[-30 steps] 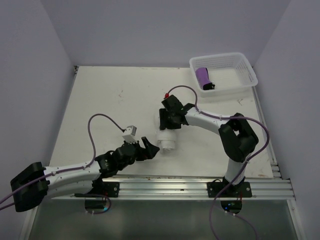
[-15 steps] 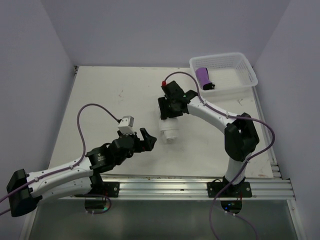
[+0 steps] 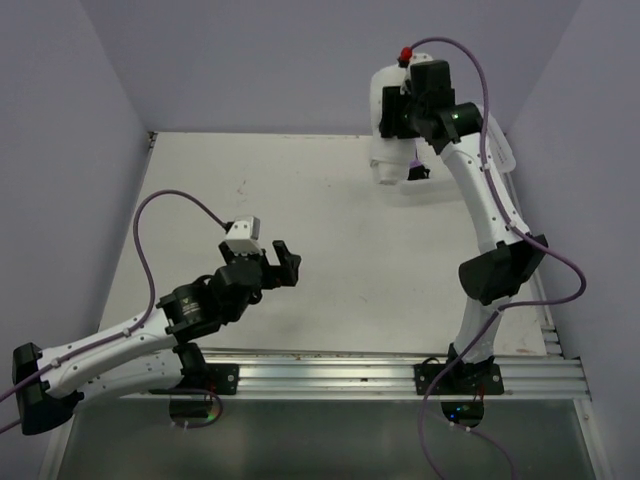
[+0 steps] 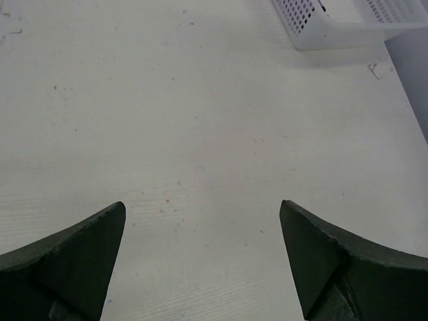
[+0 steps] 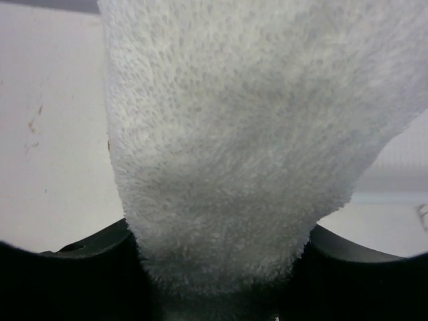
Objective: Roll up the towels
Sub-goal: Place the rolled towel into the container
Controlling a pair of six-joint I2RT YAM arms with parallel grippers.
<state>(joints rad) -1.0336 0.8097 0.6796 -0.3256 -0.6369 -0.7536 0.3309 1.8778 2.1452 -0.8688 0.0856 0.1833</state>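
The white towel (image 3: pixel 386 128), rolled into a thick bundle, hangs high in the air at the back right. My right gripper (image 3: pixel 398 108) is shut on it. In the right wrist view the fluffy white towel (image 5: pixel 234 134) fills the frame, pinched between the dark fingers of the right gripper (image 5: pixel 217 249). Of the purple towel only a dark edge (image 3: pixel 418 173) shows below the bundle; the rest is hidden. My left gripper (image 3: pixel 283 264) hovers well above the table's front middle, open and holding nothing, and the left gripper (image 4: pixel 200 224) has only bare table between its fingers.
The white perforated basket (image 3: pixel 506 152) stands at the back right corner, mostly hidden behind the raised right arm; its corner (image 4: pixel 334 30) appears at the top of the left wrist view. A metal rail (image 3: pixel 330 370) runs along the near edge.
The right arm has lifted the rolled white towel off the table's middle, up and back toward the basket. The left gripper has opened wider and drawn slightly left.
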